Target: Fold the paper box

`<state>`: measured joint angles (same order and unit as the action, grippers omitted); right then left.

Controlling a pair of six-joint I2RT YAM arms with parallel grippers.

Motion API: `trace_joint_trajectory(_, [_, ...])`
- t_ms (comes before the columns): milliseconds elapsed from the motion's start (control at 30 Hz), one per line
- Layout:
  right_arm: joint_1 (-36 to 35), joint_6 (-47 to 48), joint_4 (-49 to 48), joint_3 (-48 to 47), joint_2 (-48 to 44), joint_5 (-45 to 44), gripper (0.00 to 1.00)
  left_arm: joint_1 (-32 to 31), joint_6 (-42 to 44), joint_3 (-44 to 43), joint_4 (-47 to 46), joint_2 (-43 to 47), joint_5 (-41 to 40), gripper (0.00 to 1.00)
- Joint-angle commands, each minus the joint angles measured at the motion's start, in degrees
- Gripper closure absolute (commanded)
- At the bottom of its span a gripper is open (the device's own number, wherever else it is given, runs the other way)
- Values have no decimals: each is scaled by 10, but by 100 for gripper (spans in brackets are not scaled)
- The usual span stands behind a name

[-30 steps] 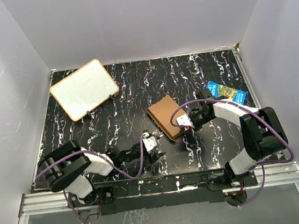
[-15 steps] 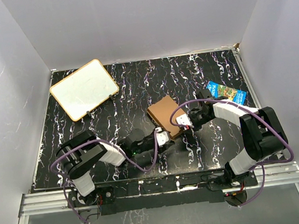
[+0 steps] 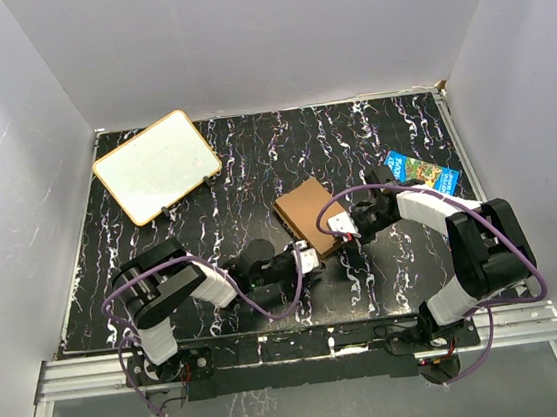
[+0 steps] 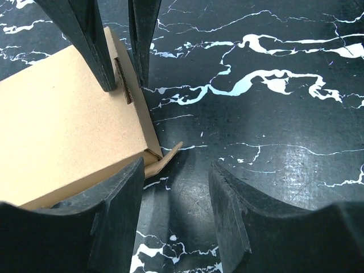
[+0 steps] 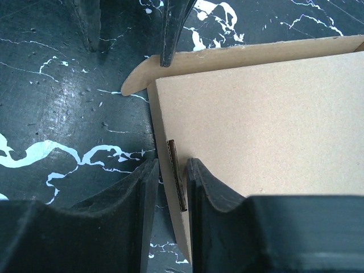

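Edge of paper box (image 5: pixel 256 114) apparently pinched by right end effector (image 5: pixel 172 168).

White-shelled arms (image 3: pixel 424 204) trail purple cables (image 3: pixel 387 186); left claw (image 4: pixel 176 170) and right claw (image 5: pixel 170 165) are black.

Light is coming down soft and even from overhead in the top view, with the pale walls (image 3: pixel 259 40) bouncing it around, so nothing is blowing out. That view is looking a bit low-res and mushy on small stuff. The glossy table (image 3: pixel 253 161) is catching a hazy sheen right of centre on the left wrist cam. Shadows are falling faint and smeary. On both wrist cams the fingers (image 4: pixel 239 227) at the bottom of the frame are going soft, bulging from the wide lens and reading near pure black. The paper box (image 5: pixel 256 114) is coming through crisp, grain and all, and casting a thin dark shadow.
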<state>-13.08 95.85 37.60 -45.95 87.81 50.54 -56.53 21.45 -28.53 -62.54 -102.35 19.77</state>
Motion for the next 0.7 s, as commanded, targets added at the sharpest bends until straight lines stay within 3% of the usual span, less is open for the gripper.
trace_joint_trajectory(0, [-11, 0, 12, 16, 17, 5, 69, -2, 11, -19, -2, 3, 15, 53])
trace_joint_trajectory(333, [-12, 1, 12, 16, 19, 4, 70, -2, 19, -29, 8, 2, 22, 54])
trace_joint_trajectory(667, [-11, 1, 12, 16, 21, 3, 70, -2, 28, -36, 23, -11, 15, 67])
